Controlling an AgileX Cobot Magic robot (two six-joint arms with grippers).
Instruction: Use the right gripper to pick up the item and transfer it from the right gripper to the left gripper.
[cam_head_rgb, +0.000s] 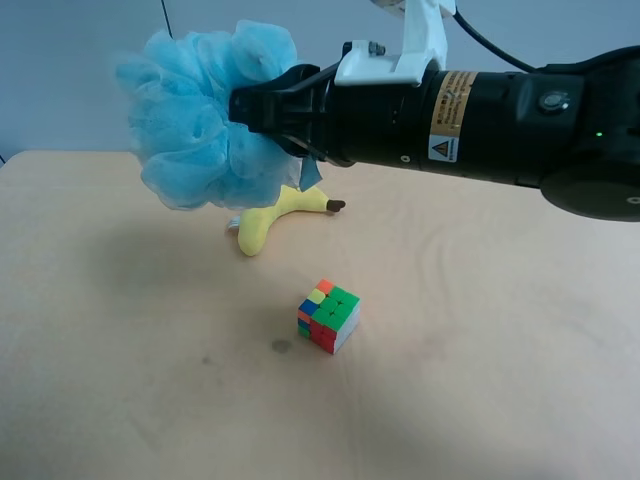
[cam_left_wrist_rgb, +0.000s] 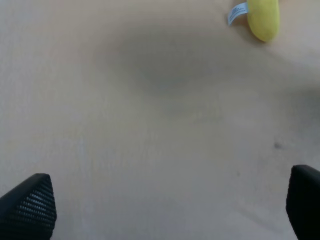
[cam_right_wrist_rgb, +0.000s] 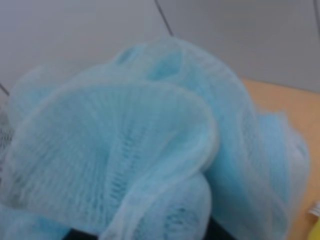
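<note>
Two black fingers of the right gripper, pinched onto a fluffy light-blue mesh bath pouf, ruffled and ball-shaped, held up in the air above the table. Bulging out past the fingertips and around them on every side. Pressed so close to the wrist camera as to fill nearly the whole right wrist view with pale blue netting.

Just behind the fingers, a white wrist bracket on top of the thick black arm, and a yellow-orange warning label on the arm's side.

Below the gripper and the pouf, partly hidden by them in the exterior high view: a yellow plush banana with a dark tip, lying flat on the light wooden table.

Farther from the gripper, toward the high camera: a multicoloured puzzle cube, green face up, standing alone on the table, apart from the banana.

Elsewhere, shown by its own wrist camera, the left gripper: two black textured fingertips spread wide over bare tabletop, gripping no object. Well ahead of those fingertips, one end of the same yellow banana, with a small white-blue tag beside it.
</note>
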